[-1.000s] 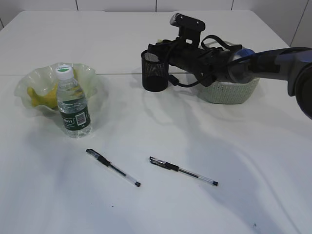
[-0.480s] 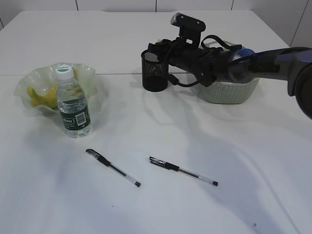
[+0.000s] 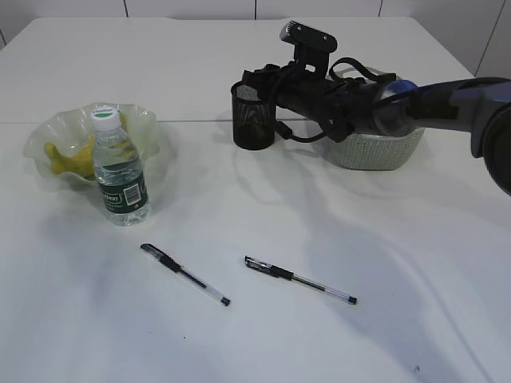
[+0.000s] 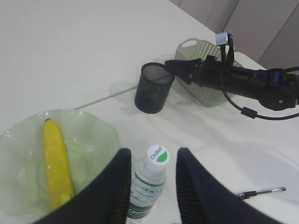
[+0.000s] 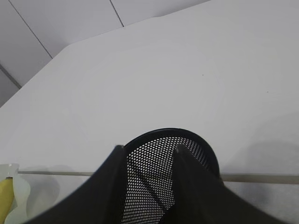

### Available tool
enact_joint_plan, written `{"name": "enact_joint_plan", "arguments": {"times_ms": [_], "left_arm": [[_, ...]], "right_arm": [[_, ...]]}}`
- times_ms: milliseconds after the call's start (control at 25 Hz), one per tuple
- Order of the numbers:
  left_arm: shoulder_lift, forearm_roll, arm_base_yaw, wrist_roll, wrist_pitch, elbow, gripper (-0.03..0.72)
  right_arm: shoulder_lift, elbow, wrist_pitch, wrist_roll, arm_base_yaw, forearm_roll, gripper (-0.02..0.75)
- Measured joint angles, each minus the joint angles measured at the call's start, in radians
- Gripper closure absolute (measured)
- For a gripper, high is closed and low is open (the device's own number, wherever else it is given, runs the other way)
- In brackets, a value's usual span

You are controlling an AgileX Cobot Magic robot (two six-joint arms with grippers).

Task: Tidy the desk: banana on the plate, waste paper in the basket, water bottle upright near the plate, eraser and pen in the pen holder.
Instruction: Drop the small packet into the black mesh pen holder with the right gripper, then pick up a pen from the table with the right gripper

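banana (image 4: 55, 168): lay in the ruffled glass plate (image 4: 100, 140), left side of the desk (image 3: 319, 199)
water bottle (image 3: 120, 169): stood upright, touching the plate's front rim
pens: two lay flat on the near desk, left pen (image 3: 184, 274) and right pen (image 3: 299, 279), apart
pen holder (image 3: 252, 116): black mesh, beside the pale green basket (image 3: 375, 148)
right tool (image 5: 148, 154): over the holder mouth, fingers apart, nothing seen between
left tool (image 4: 152, 161): raised well away from the bottle, fingers apart, not gripping
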Motion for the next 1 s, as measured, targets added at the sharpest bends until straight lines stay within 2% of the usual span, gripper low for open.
{"name": "enact_joint_plan", "arguments": {"times_ms": [240, 600, 760, 840, 1000], "left_arm": [[0.000, 0.000, 0.000, 0.000, 0.000, 0.000, 0.465], [0.000, 0.010, 0.000, 0.000, 0.000, 0.000, 0.465], [0.000, 0.010, 0.000, 0.000, 0.000, 0.000, 0.465], [0.000, 0.010, 0.000, 0.000, 0.000, 0.000, 0.465], [0.000, 0.010, 0.000, 0.000, 0.000, 0.000, 0.465]], "right_arm": [[0.000, -0.002, 0.008, 0.000, 0.000, -0.005, 0.496], [-0.100, -0.002, 0.179, 0.000, 0.000, -0.145, 0.495], [-0.156, -0.003, 0.271, 0.000, 0.000, -0.167, 0.495], [-0.207, -0.003, 0.403, 0.000, 0.000, -0.198, 0.495], [-0.279, -0.003, 0.531, -0.001, 0.000, -0.220, 0.497]]}}
